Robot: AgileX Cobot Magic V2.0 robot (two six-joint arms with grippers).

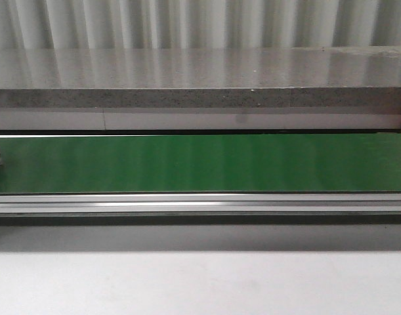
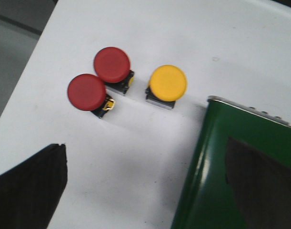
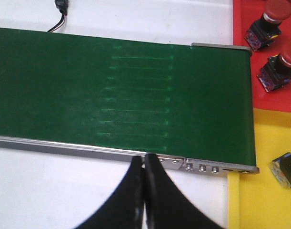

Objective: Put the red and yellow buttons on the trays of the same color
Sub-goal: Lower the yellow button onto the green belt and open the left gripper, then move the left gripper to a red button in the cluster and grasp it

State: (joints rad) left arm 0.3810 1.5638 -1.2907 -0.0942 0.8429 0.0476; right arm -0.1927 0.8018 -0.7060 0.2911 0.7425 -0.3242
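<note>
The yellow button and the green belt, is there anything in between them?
No, nothing. In the left wrist view, only bare white table separates the yellow button from the end of the green belt.

Glossy green belt [image 1: 200,164] under me, brushed metal rail [image 1: 200,203], matt white tabletop [image 2: 150,28]; button caps [image 2: 112,64] look smooth plastic, my gripper [image 3: 144,191] matt black.
</note>
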